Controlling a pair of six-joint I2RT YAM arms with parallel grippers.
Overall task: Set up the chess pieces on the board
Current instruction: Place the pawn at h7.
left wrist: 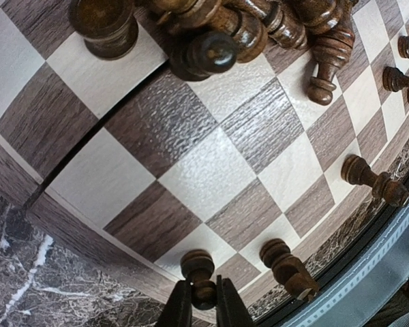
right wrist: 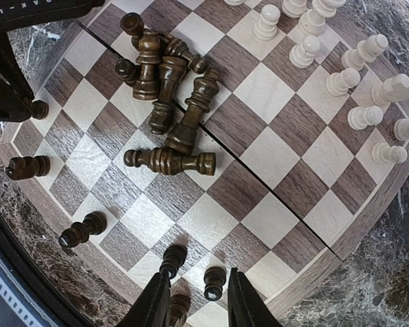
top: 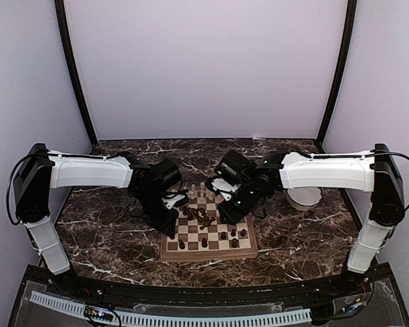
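Top view: shows the board point(top: 208, 257) on the table point(top: 109, 238) between both arms, cream pieces point(top: 202, 191) along its far edge, dark heap point(top: 203, 216) mid-board.

Left wrist: shows the left claw point(left wrist: 203, 293) clenched on a dark pawn point(left wrist: 198, 264) in the board's edge row, a knight and another dark piece along the adjoining edge.

Right wrist: shows the right claw point(right wrist: 198, 276) released, fingers point(right wrist: 153, 303) spread over a couple of standing pawns point(right wrist: 215, 281), the heap toppled across the centre seam.

Soft, even light, glare streaking the board point(left wrist: 211, 157), wrist views curved at the edges.
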